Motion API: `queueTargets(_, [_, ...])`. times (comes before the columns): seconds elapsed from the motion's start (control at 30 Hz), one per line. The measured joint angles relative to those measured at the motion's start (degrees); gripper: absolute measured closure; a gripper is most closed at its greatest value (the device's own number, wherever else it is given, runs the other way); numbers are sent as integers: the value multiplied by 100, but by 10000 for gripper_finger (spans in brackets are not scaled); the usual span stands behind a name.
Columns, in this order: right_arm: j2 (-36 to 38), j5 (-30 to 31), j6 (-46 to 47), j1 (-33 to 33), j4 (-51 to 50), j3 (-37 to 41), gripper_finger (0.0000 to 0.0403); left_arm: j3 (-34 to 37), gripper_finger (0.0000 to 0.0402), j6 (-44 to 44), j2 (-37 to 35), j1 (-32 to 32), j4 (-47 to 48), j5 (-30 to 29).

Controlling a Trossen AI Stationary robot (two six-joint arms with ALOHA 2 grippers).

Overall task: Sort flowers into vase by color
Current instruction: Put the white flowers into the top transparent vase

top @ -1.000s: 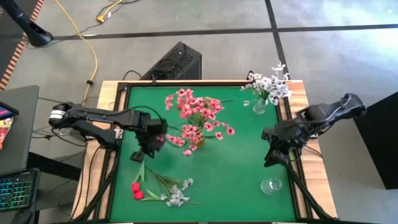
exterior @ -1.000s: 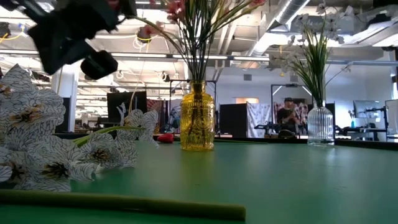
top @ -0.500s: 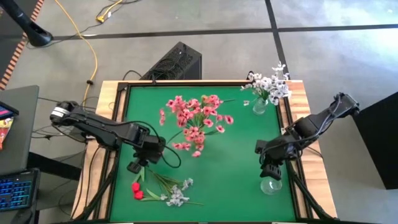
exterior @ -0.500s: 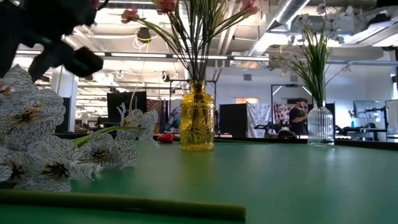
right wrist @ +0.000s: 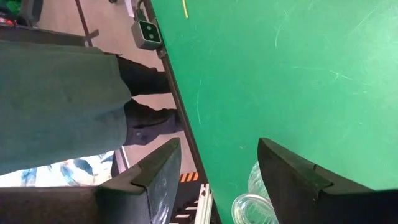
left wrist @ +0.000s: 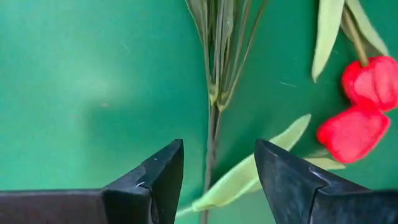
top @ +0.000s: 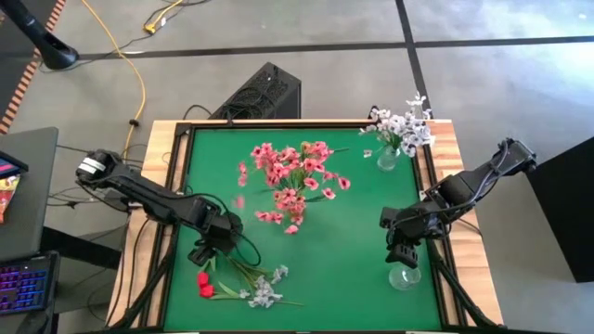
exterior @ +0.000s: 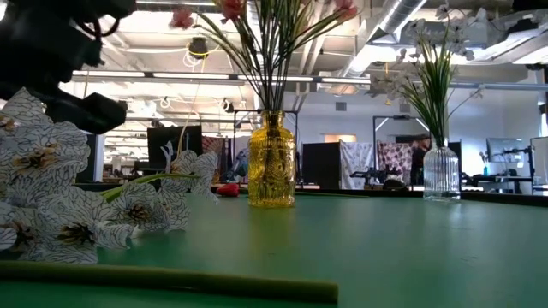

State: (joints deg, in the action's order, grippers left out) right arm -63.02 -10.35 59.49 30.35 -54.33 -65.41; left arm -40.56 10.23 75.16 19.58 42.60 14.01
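Pink flowers [top: 292,176] stand in a yellow vase [exterior: 271,162] at the table's middle. White flowers [top: 401,127] stand in a clear vase [top: 388,160] at the far right. Loose sprays lie flat near the left front: red buds [top: 203,285], white-grey blossoms [top: 266,292] and green stems [left wrist: 212,118]. My left gripper [left wrist: 217,149] is open over them, a finger on either side of one stem, touching nothing that I can see. My right gripper [top: 401,255] is open just beside an empty clear vase [top: 404,276] at the near right.
The green mat [top: 343,241] is framed by a wooden table edge [top: 445,158]. In the low view, white blossoms [exterior: 51,197] and a green stem [exterior: 171,282] lie close in the foreground. A black box [top: 264,93] sits on the floor beyond the far edge.
My left gripper has gone from beside the yellow vase toward the table's near edge and down over the loose sprays. The pink sprays still fan out from the vase, much as a second ago. My right gripper has gone toward the near edge, to the empty vase.
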Motion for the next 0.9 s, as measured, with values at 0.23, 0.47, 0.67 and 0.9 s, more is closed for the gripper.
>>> queueTargets(0.23, [2,0,-58,-2,-1,0,163,166,216,-272,0,267,-795,-252])
queueTargets(0.47, [2,0,-109,-117,-1,0,163,265,216,-241,0,609,-1147,-615])
queueTargets(0.67, [2,-1,-266,-131,-2,0,163,265,216,-213,130,978,-1199,-1071])
queueTargets(0.9, [2,-2,-285,-131,-16,0,163,296,219,-479,808,1134,-1344,-1183])
